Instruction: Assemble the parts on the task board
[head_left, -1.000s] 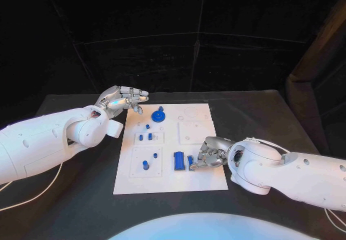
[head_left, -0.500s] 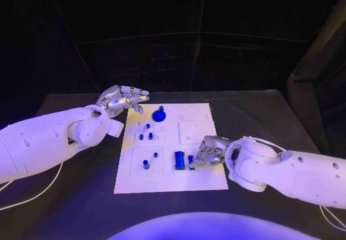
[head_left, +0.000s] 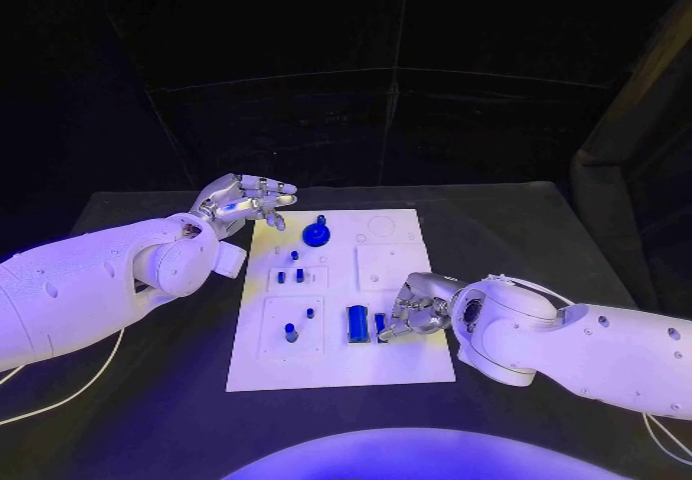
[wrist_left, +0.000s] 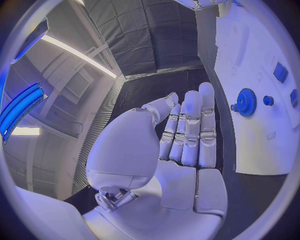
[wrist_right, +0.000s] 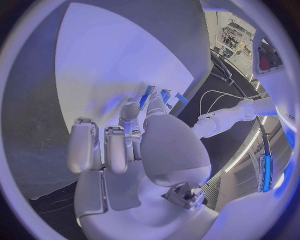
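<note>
Resting on the desk (head_left: 144, 430): the task board (head_left: 404, 360), a white plate seen in the middle of the head frame, its long side running from lower to upper frame.
Left robot hand (head_left: 245, 200): seen at the upper left of the board, just off its corner, fingers loosely curled and apart, nothing held; in the left wrist view the fingers (wrist_left: 190, 130) are laid side by side with an empty palm.
Right robot hand (head_left: 415, 308): placed at the board's lower right part, fingers curled down against a small blue part (head_left: 382, 323); a pinch seems to be made on it, though the contact is partly hidden.
Rectangular blue block (head_left: 356, 320): set upright just left of that small part, apart from the hand.
Blue gear (head_left: 316, 236): located in the board's upper part, also seen in the left wrist view (wrist_left: 247, 102).
Small blue pegs (head_left: 291, 273): standing in the left column of the board, mid frame.
</note>
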